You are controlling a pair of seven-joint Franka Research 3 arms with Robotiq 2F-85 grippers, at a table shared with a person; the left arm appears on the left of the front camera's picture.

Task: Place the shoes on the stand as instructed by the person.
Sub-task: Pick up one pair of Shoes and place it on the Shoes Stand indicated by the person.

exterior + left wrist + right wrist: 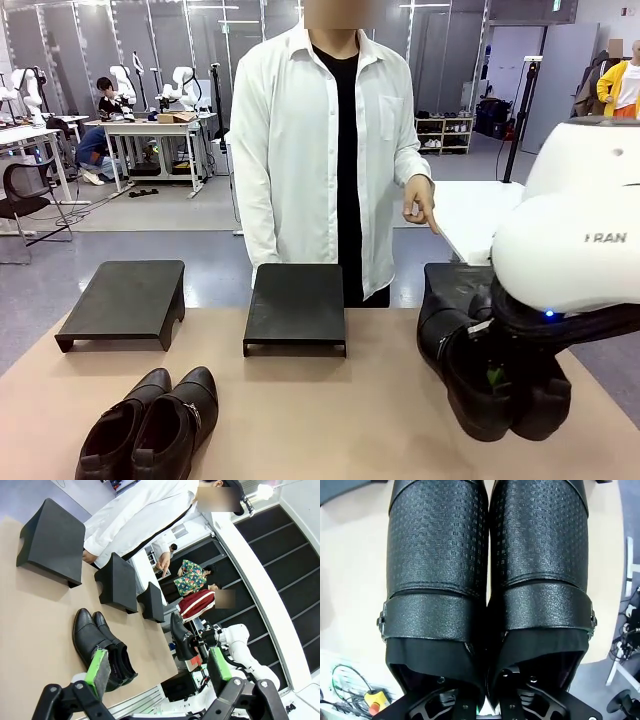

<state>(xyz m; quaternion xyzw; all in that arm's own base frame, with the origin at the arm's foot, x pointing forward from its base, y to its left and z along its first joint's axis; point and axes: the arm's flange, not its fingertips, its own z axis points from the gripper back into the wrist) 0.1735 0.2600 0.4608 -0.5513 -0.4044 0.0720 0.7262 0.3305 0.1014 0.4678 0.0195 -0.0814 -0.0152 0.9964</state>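
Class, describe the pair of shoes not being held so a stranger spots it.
Find the tan table. At its near left, before the leftmost black stand, the shoes lie side by side. The other pair is held lifted by the right gripper.

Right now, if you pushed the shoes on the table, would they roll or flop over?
Probably neither: the near shoes sit flat on their soles on the table, so they'd likely slide. They are two separate shoes, so a push might split them. The held pair holds its shape in the right tool, so the leather seems stiff.
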